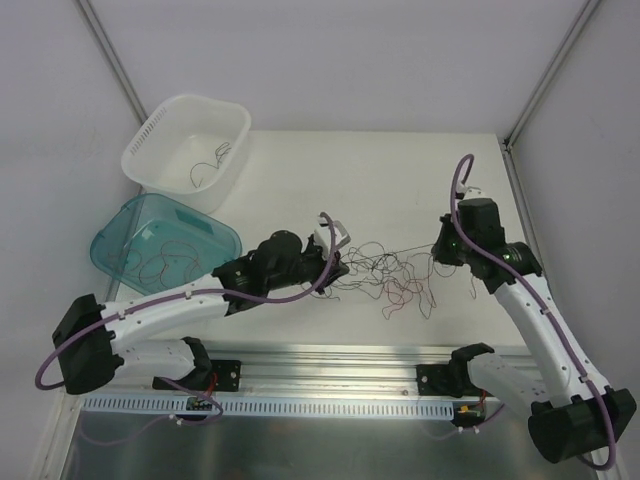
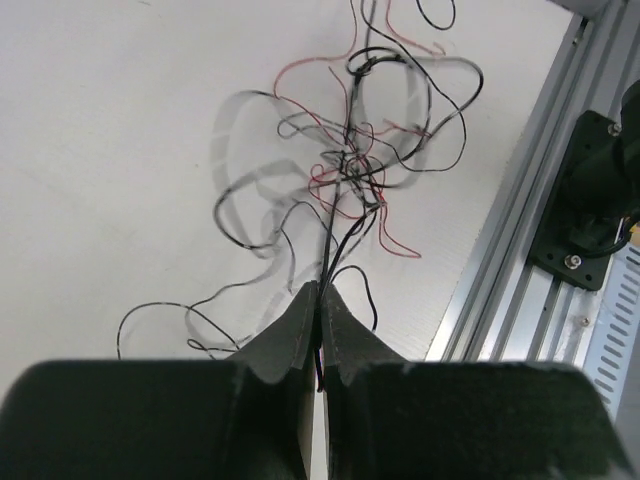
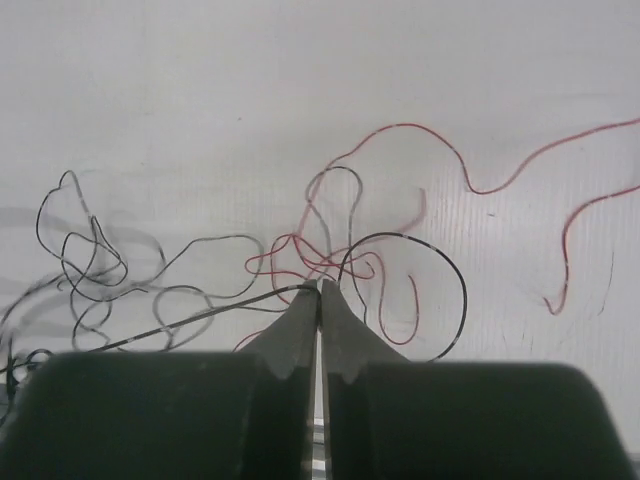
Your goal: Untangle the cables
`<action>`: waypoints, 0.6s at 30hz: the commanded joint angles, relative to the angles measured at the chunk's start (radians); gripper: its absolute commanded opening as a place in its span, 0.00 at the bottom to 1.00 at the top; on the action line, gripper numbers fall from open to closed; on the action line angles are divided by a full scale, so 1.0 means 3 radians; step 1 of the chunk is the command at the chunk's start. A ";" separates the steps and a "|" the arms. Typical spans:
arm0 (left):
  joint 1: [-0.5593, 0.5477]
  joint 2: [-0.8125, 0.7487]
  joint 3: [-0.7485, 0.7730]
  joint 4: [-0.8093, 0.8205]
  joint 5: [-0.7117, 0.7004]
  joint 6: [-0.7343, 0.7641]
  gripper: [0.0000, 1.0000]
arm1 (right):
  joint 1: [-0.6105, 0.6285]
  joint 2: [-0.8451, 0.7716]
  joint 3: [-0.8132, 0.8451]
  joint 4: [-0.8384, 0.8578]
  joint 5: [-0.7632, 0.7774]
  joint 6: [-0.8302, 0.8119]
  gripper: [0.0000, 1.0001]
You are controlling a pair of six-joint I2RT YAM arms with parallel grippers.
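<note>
The cables [image 1: 390, 272] are a loose tangle of hair-thin red and black wires on the white table between my two arms. My left gripper [image 1: 340, 262] is shut on black strands at the tangle's left side; in the left wrist view [image 2: 321, 290] they run taut from its tips to the knot [image 2: 350, 170]. My right gripper [image 1: 437, 250] is shut on a single black strand [image 3: 200, 318] that stretches left from its tips [image 3: 320, 288]. Red loops [image 3: 330, 255] lie just beyond it.
A white basket [image 1: 188, 140] with a few wires stands at the back left. A teal bin [image 1: 163, 245] holding red wires sits beside my left arm. An aluminium rail [image 1: 330, 360] runs along the near edge and also shows in the left wrist view [image 2: 520, 230].
</note>
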 commanded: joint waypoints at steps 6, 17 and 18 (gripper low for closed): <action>0.0507 -0.1037 -0.0507 -0.0474 -0.0230 -0.0290 0.00 | -0.1155 -0.0131 0.0099 -0.0100 -0.0117 0.0163 0.01; 0.1249 -0.1085 -0.0462 -0.1548 -0.1253 -0.1195 0.00 | -0.2352 -0.0105 0.0631 -0.0125 -0.0889 0.0295 0.00; 0.1341 -0.0973 -0.0457 -0.1599 -0.1218 -0.1322 0.00 | -0.2520 -0.0131 0.0677 -0.0105 -0.1026 0.0372 0.01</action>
